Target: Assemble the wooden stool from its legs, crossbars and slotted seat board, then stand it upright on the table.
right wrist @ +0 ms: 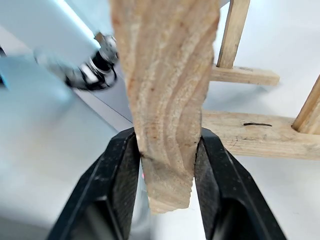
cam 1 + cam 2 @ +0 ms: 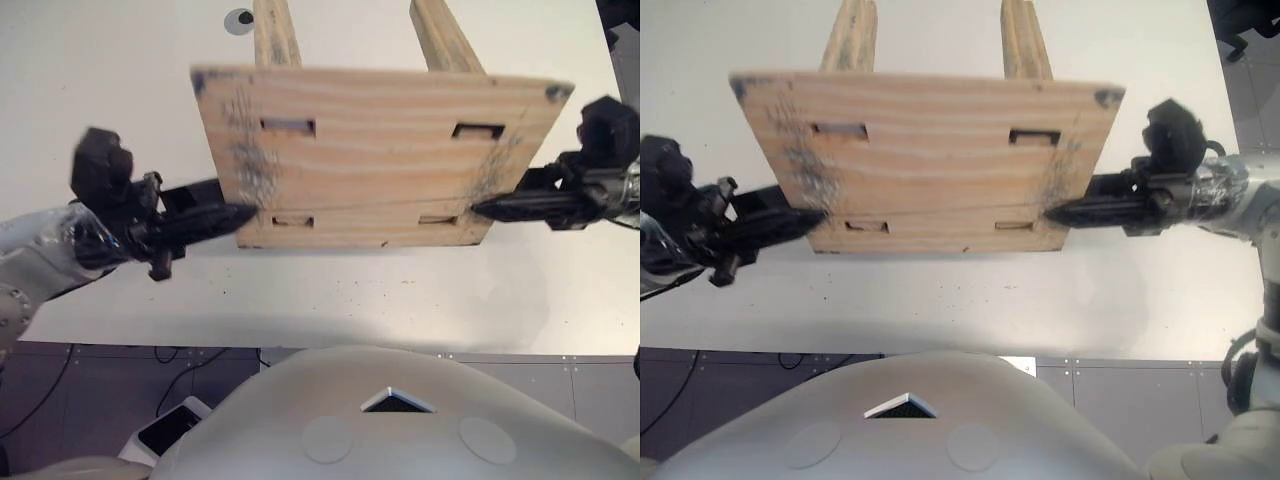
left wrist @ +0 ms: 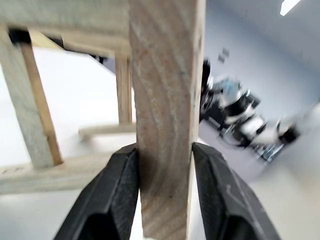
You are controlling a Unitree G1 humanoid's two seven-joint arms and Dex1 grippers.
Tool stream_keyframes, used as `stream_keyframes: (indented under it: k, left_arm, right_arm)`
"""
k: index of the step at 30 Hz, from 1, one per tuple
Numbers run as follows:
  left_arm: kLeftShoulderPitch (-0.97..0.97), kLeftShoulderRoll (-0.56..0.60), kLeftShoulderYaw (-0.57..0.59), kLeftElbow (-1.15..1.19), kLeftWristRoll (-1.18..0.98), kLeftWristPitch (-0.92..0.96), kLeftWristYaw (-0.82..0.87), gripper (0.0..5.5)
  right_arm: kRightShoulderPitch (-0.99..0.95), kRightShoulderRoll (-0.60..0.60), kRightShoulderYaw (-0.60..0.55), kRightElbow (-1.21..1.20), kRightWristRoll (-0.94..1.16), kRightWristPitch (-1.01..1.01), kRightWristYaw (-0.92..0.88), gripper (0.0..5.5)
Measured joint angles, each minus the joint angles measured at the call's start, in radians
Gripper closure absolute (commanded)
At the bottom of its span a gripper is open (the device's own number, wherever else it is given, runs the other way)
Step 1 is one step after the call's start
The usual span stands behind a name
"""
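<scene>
Wooden stool (image 2: 370,150), assembled, held at the desk (image 2: 90,60): standing-up step.
We have left gripper (image 2: 245,212) and right gripper (image 2: 478,208) fingers clamped on opposite seat board (image 2: 930,160) edges; legs (image 2: 275,30) point away. Next, we judge: settle legs level, then release.

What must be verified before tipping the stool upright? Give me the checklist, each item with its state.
1. Hold of the left gripper on the seat board edge: ok, shut on it.
2. Hold of the right gripper on the opposite edge: ok, shut on it.
3. Joints between crossbars and legs: ok where the wrist views show them.
4. Seating of the legs in the seat board's slots: cannot tell.
5. Seat board level above the legs, standing on the table: not ok; the legs point away from the robot.
</scene>
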Motion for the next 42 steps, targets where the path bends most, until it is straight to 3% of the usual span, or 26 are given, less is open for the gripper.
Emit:
stream_keyframes:
  k: [4, 9, 14, 17, 19, 24, 30, 38, 40, 42]
  left_arm:
    - [-0.349, 0.044, -0.078, 0.284, -0.186, 0.37, 0.012, 4.14]
    - [-0.781, 0.035, -0.346, 0.681, -0.214, 0.77, -0.037, 4.22]
    - [-1.126, -0.044, -0.678, 1.098, -0.221, 0.939, -0.064, 4.22]
    - [-1.157, -0.088, -0.731, 1.202, -0.22, 0.933, -0.066, 4.22]
    - [-1.16, -0.1, -0.713, 1.226, -0.185, 0.933, -0.073, 4.22]
    - [-1.197, -0.2, -0.58, 1.264, 0.077, 0.958, -0.074, 3.13]
    - [-1.242, -0.269, -0.461, 1.326, 0.38, 0.916, -0.18, 2.17]
    - [-1.2, -0.242, -0.249, 1.326, 0.526, 0.941, -0.296, 0.95]
    - [-1.174, -0.24, -0.151, 1.337, 0.542, 0.88, -0.306, 0.59]
    - [-1.124, -0.242, -0.022, 1.344, 0.536, 0.785, -0.308, 0.34]
  right_arm:
    - [-0.325, -0.007, 0.141, 0.19, 0.055, 0.32, -0.023, 4.08]
    - [-0.595, -0.034, 0.424, 0.437, 0.054, 0.396, 0.085, 4.09]
    - [-0.903, 0.065, 0.744, 0.847, -0.112, 0.383, 0.289, 4.07]
    - [-0.986, 0.129, 0.811, 1.02, -0.152, 0.296, 0.291, 3.99]
    - [-1.009, 0.165, 0.831, 1.104, -0.156, 0.235, 0.291, 3.69]
    - [-1.085, 0.242, 0.896, 1.2, -0.32, 0.064, 0.29, 2.51]
    - [-1.083, 0.254, 0.86, 1.271, -0.372, 0.037, 0.29, 1.39]
    - [-1.068, 0.175, 0.592, 1.358, -0.42, 0.069, 0.289, 0.1]
    - [-0.995, 0.114, 0.512, 1.358, -0.439, 0.008, 0.289, 0.1]
    - [-0.883, 0.082, 0.356, 1.396, -0.418, -0.127, 0.209, 0.1]
